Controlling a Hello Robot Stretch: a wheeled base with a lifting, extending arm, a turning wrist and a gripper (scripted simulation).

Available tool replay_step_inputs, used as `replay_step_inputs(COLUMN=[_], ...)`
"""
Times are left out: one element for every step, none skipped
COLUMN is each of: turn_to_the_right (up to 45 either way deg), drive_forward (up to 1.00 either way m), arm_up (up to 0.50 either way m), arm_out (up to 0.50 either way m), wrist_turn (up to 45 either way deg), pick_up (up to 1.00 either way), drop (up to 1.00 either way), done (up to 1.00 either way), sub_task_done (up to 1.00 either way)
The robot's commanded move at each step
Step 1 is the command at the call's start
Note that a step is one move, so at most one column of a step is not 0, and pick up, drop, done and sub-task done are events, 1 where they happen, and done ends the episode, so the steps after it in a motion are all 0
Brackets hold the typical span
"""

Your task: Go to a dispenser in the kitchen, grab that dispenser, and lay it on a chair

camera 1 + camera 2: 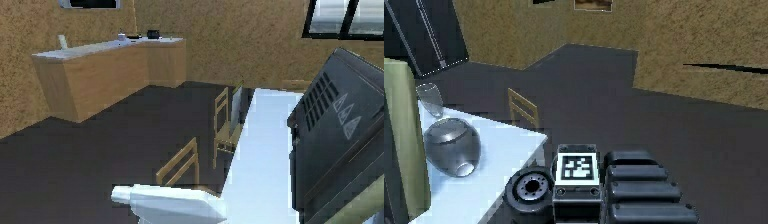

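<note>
A chair (227, 115) stands just beside the table (265, 150).

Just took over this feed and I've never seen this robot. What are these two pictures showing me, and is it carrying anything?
It is a wheeled robot with one extending arm and a two-finger gripper. The forward view looks ahead: a kitchen counter, a wooden chair, a white table and a big dark boxy object. The arm side view looks out sideways: the dark arm at the bottom edge, with the gripper near a white tabletop. On it stand a round grey pot and a stemmed glass. The gripper is holding a white object.
</note>
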Motion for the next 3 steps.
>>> replay_step_inputs(turn_to_the_right=[0.0,0.0,0.0], drive_forward=[0.00,0.00,0.00], arm_up=[0.00,0.00,0.00], arm_out=[0.08,0.00,0.00], wrist_turn=[0.0,45.0,45.0], pick_up=[0.00,0.00,0.00], drop=[0.00,0.00,0.00], done=[0.00,0.00,0.00], sub_task_done=[0.00,0.00,0.00])
